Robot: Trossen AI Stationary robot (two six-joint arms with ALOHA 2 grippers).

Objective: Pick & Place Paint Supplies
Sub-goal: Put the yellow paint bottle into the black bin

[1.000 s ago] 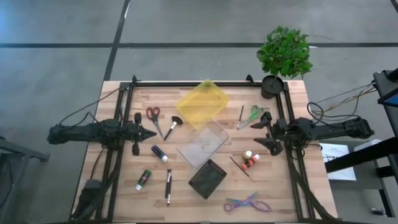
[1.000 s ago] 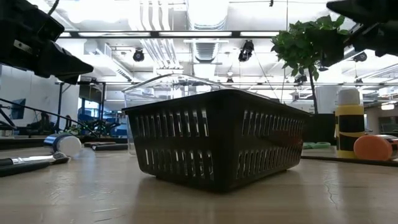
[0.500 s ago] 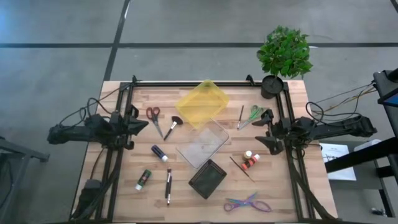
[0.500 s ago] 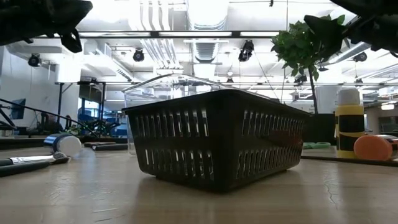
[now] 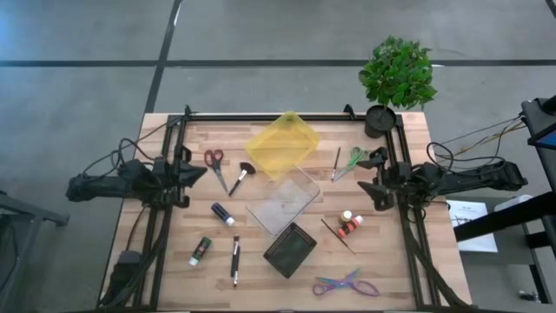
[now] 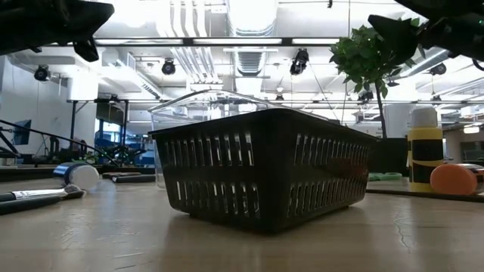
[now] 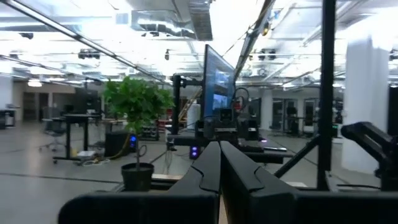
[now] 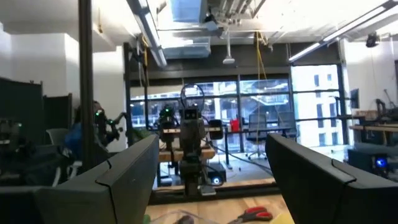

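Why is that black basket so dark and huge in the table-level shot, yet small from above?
Low view: the black basket sits close to the lens and is backlit by bright ceiling lights, so it looms as a near-silhouette. High view: even overhead light shows it small on the wooden table, with soft shadows.

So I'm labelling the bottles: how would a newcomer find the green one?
Start at the black basket on the table's near side and go toward the left arm's side. The green paint bottle lies there beside a dark-handled brush; it alone has a green body.
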